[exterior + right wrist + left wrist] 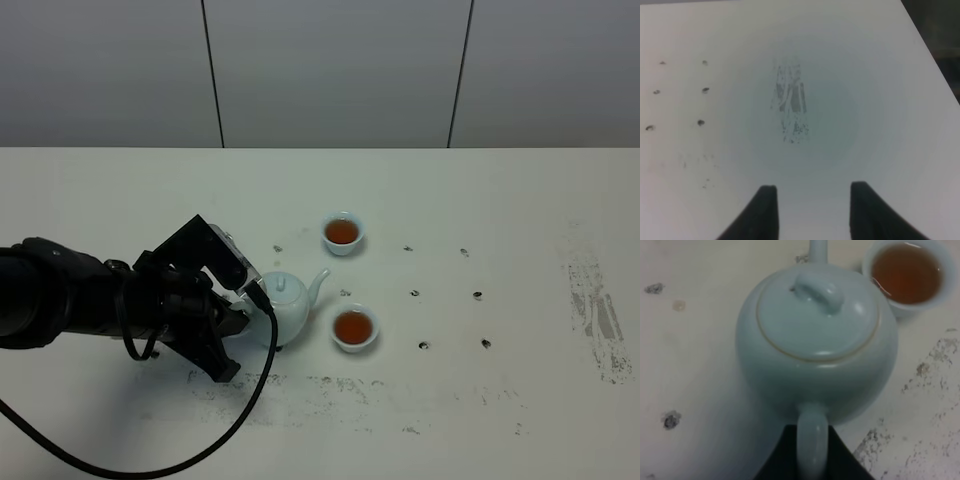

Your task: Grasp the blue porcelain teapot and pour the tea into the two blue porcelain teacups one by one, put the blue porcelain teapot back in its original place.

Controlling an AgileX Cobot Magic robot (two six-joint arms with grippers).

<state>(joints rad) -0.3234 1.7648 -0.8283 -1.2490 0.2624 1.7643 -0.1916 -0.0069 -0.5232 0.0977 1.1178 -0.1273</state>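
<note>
The left arm [70, 300] reaches in low from 9 o'clock in the high view, its forearm lying nearly level over the table [520, 200], with a black cable [235, 400] looping down from the wrist. The left gripper [247, 303] sits at the 9 o'clock side of the blue porcelain teapot [290, 308]. In the left wrist view its dark fingers [777, 465] are pressed in on either side of the loop handle [812, 445], pinching it. The right arm does not show in the high view. Its wrist camera shows the right gripper [812, 210] with its two fingers spread apart and nothing between them, hanging above bare tabletop marked with dark scuffs [792, 107].

The teapot is upright, left of the table's middle, with its knobbed lid [817, 320] seated and its spout [318, 283] pointing toward 2 o'clock. Whether its base rests on the surface cannot be told.

The far teacup [342, 234] stands at about 1 o'clock from the pot, well clear of it. The near teacup [355, 329] stands between 3 and 4 o'clock, just beside the pot's belly but not touching. Both cups stand upright and hold amber tea [906, 272] filled fairly high. What the pot itself holds is hidden by the lid.
</note>
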